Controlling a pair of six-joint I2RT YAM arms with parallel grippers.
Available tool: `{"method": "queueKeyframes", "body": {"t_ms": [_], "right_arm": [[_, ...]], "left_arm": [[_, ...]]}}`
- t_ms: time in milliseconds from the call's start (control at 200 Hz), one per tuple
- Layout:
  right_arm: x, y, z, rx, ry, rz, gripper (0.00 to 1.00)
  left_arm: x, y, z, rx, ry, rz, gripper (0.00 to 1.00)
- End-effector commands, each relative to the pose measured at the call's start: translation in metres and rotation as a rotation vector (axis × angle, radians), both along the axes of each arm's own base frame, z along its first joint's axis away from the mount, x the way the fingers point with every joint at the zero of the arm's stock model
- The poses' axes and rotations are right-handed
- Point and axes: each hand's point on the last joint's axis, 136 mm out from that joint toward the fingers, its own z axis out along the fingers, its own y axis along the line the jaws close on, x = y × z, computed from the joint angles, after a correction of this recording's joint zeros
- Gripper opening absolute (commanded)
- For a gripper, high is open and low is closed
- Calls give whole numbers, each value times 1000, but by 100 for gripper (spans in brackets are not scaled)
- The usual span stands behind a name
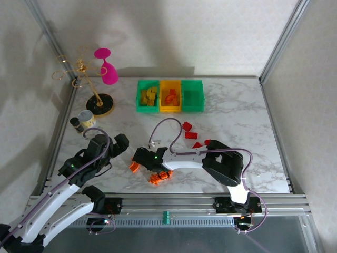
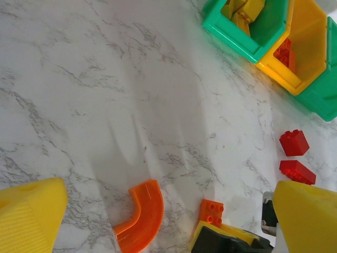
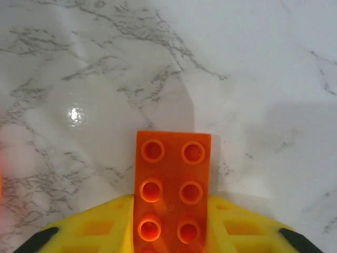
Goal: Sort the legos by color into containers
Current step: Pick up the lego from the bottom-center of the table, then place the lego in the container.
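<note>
step in hand: lift of one orange brick, then carry to its bin.

1. right claw (image 3: 171,211): clenched on a flat orange brick (image 3: 172,174), with a yellow finger (image 3: 89,232) on each long side, studs up, free end projecting ahead of the fingertips over the marble table (image 3: 263,79). treat the grip as sound but short, since it covers the rear stud rows only. raise straight up, without twist, before any sideways travel.

2. just beside the claw: a curved orange piece (image 2: 141,215), apart from the flat orange brick (image 2: 211,211). clear it on the way up; avoid sweeping it along.

3. near the claw, toward the arm bases: a cluster of orange bricks (image 1: 160,176). leave for later picks.

4. left claw (image 2: 168,211): released, fingers wide, hovering near the right claw above the curved orange piece. park it out of the right arm's path; count arm-to-arm contact as the likeliest fault.

5. farther out, between claw and bins: loose red bricks (image 1: 190,135). pass above them with margin.

6. well apart from the claw, at the back of the table: three bins in a row.
- middle: yellow-orange bin (image 1: 170,109), holding orange-red pieces. judge this the probable target.
- flanks: green bin with yellow pieces (image 1: 147,109) and a second green bin (image 1: 193,109).
- centre over the middle bin, lower inside the rim, then release.
</note>
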Motion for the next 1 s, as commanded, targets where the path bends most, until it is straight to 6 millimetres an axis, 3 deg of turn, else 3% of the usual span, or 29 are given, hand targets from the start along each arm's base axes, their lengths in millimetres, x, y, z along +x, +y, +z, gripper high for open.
{"method": "queueKeyframes", "body": {"t_ms": [0,160,365,711,791,811,901,991], "right_arm": [[23,1,34,63,-74,-5,29],[70,-12,61,87,-178,-21,30],[156,-22,88,119,-282,-43,29],[293,-45,109,99,-442,-98,29],[314,-42,111,86,-468,-90,31],[328,-53,112,81,-472,-111,32],[348,-55,114,54,-474,-110,45],[351,-54,125,48,-491,-100,51]], "left_arm": [[7,-1,14,-17,-31,12,100],[16,-11,18,-33,-47,-13,100],[32,-26,14,-43,-49,-42,100],[59,-46,16,-80,-93,-59,100],[64,-49,16,-93,-102,-58,100],[65,-50,16,-93,-102,-61,100],[68,-53,15,-91,-93,-64,100],[69,-54,17,-92,-94,-68,100]]}}
